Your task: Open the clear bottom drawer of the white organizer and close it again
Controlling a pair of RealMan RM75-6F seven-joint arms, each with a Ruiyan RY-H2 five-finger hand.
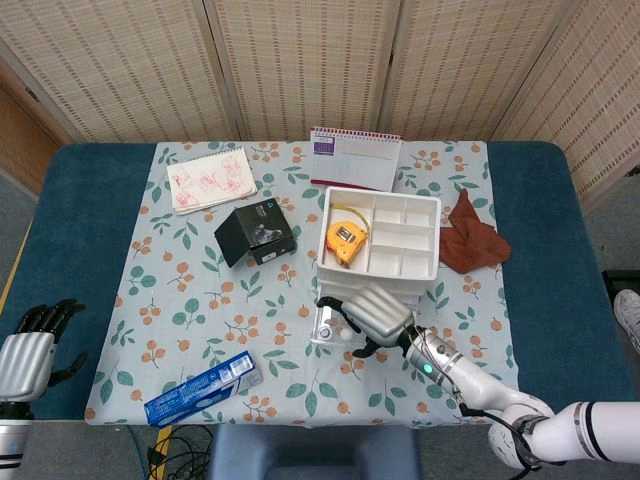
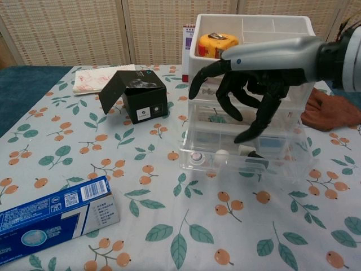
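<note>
While right hand (image 2: 254, 84) hovers fingers spread, clear drawer (image 2: 242, 158) open; tape measure (image 2: 217, 45) atop organizer (image 2: 282, 34).

The right hand (image 2: 254, 84) hangs over the front of the organizer, right of centre, palm down with its silver back up. Its dark fingers (image 2: 256, 125) are spread and point downward, holding nothing. The right forearm runs back toward the near right corner. The left hand (image 1: 30, 350) sits off the table's near left corner, fingers (image 1: 50, 315) loosely apart, empty.
</note>
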